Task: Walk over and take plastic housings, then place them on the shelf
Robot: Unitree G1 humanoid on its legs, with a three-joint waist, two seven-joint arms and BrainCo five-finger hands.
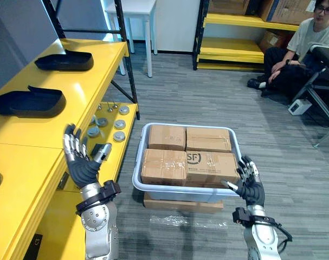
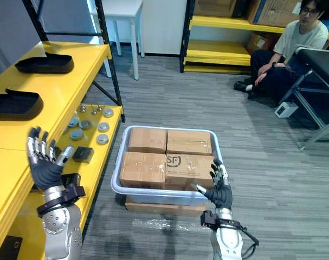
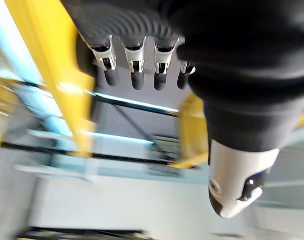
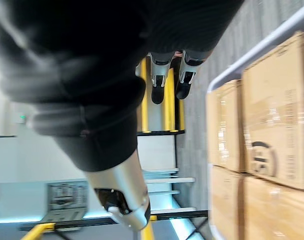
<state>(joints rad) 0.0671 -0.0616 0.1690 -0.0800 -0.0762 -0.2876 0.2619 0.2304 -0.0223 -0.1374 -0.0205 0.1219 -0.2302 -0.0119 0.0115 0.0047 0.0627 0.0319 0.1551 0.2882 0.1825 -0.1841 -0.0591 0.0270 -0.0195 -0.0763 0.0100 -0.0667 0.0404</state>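
Hovering just beside the front edge of the yellow shelf (image 1: 23, 135), the left hand (image 1: 80, 162) is showing straight, spread fingers and grasping nothing. The right hand (image 1: 250, 184), well apart from the shelf, is also released and empty. Three black housings (image 1: 30, 102) (image 1: 65, 59) are lying on the shelf top, well apart. A white bin (image 1: 137, 165) of boxes (image 1: 186, 157) is standing on a cardboard box beside the shelf.
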